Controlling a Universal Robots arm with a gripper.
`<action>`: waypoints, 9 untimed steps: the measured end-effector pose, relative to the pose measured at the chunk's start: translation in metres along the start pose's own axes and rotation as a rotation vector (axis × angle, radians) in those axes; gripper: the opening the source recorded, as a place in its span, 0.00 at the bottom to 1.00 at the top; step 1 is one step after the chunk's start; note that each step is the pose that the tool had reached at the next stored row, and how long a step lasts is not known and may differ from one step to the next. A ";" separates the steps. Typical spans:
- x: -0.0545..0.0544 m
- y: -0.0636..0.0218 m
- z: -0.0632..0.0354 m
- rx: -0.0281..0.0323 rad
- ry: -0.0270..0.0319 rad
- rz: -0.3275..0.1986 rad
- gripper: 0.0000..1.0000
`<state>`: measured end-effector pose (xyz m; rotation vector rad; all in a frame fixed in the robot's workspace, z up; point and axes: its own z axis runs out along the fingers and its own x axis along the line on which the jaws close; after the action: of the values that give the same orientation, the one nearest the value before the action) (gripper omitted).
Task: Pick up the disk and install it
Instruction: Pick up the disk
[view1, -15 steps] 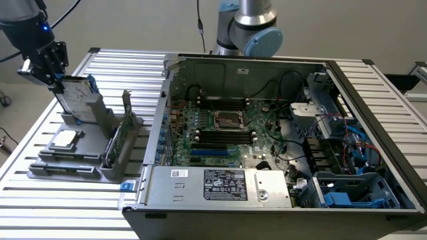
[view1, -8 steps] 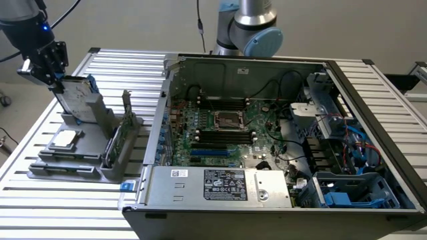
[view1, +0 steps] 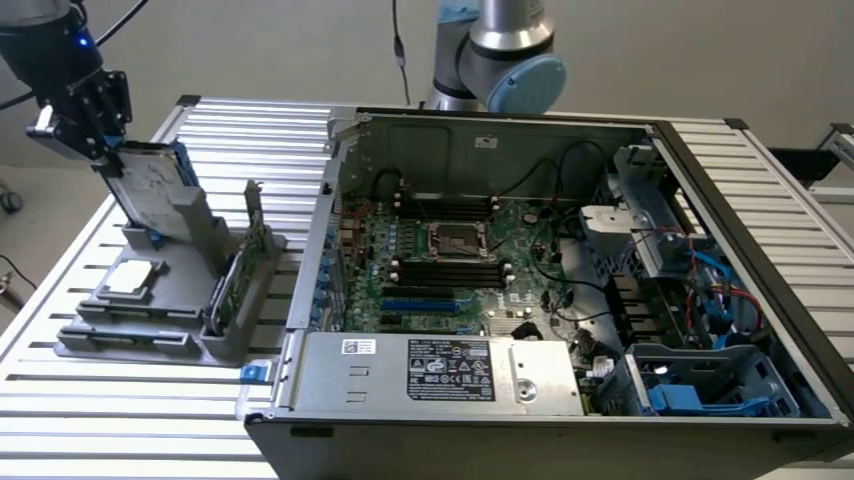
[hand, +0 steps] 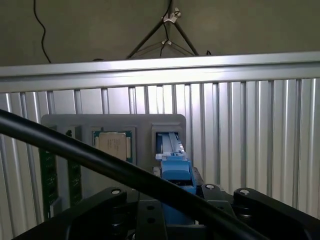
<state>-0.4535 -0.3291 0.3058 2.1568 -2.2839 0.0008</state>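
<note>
Disk (view1: 144, 185) stands on end in the grey holder (view1: 200, 300) at the exterior view's left, leaning a little, lower end down in its slot. Holder sits on the slatted bench (view1: 120, 410), beside the open computer case (view1: 534, 250) and apart from it.

Gripper (view1: 104, 150) is at the disk's upper end. Wrist view: the blue rail of the disk (hand: 175, 167) runs straight up between the two black jaw mounts, no gap visible either side. Jaws read as clamped across the disk's thickness at that top end. Whether the disk has lifted at all from its slot: cannot tell.

Also in the holder: small square chip (view1: 130, 278) lying flat, thin green card (view1: 230, 280) on edge. Neither touched. A black cable (hand: 75, 150) crosses the wrist view in front of the holder.

Handling, as judgement:
- Metal body, so likely dense for its size and fully rigid; no sag expected when held by one end.
- Bare metal faces look smooth, so possibly slippery. A grip at one end leaves most of the mass hanging below, which could let the disk swing or creep in the jaws.
- Blue plastic rails are probably the softer, springier part. Squeezing the flat faces seems safer than squeezing the rails.
- Shock-sensitive item; knocks against the holder walls or the case edge are the risk.
</note>
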 end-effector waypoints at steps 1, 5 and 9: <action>0.000 -0.0001 -0.0038 0.0002 -0.0009 0.000 0.33; 0.001 -0.0003 -0.0200 0.0000 -0.0044 0.000 0.33; 0.002 -0.0011 -0.0380 -0.0002 -0.0050 0.000 0.33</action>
<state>-0.4525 -0.3313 0.3439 2.1592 -2.2865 -0.0049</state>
